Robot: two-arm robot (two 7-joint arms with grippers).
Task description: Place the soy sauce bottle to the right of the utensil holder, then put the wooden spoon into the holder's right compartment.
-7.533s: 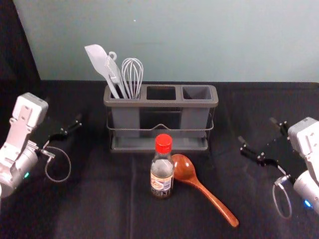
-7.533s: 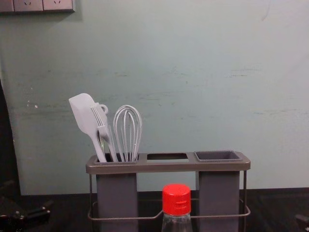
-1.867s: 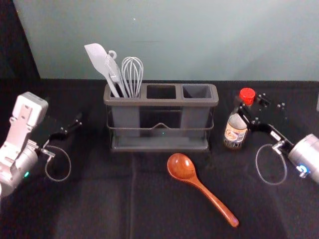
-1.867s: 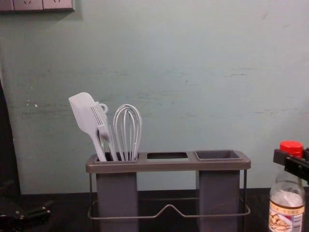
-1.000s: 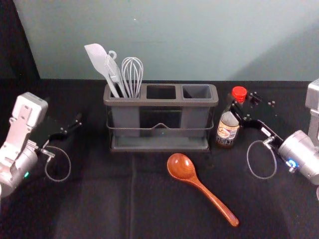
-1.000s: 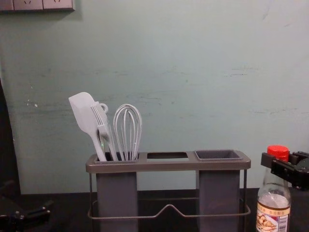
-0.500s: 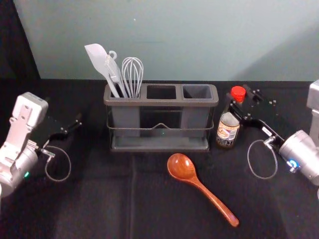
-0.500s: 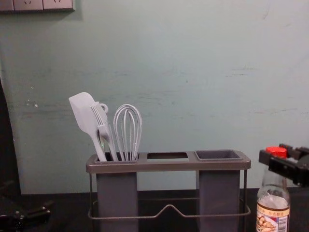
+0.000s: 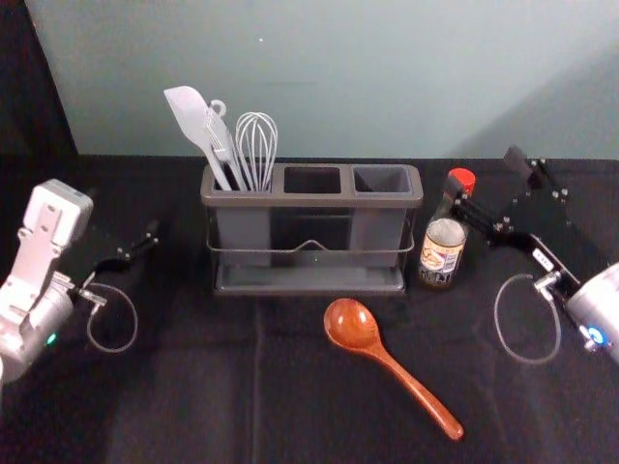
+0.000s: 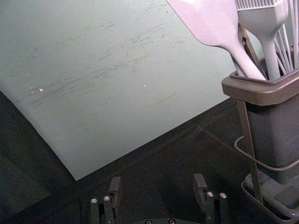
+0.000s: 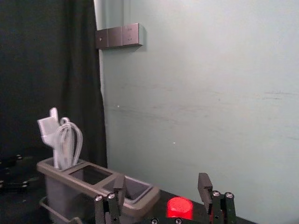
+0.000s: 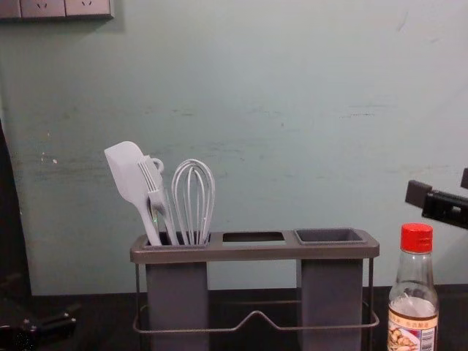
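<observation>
Black cloth (image 9: 174, 396) covers the work surface; pale green-grey wall (image 9: 387, 87) behind. Clear glass soy sauce bottle with red cap and printed label (image 9: 442, 255) stands upright on the cloth, just right of the grey three-section utensil holder (image 9: 309, 200). Right gripper (image 11: 162, 178) is open, above and right of the cap, gripping nothing. Left gripper (image 10: 158, 181) parked at left, also open, nothing held. Reddish-brown wooden spoon (image 9: 354, 326) lies near of the holder, bowl toward it, handle running near and right. Judged step: bottle placement done, gripper to get clear. Best done by rising with fingers spread, then backing right, so neither finger clips the cap and tips the bottle. Edges: bottle sits close to the holder's right end, so a sweep through that gap looks risky; wall limits travel on the far side. More room appears on the near right cloth, beside the handle; suggest descending there for the spoon, then lifting it above the rim before crossing to the right compartment (image 9: 381, 181).
</observation>
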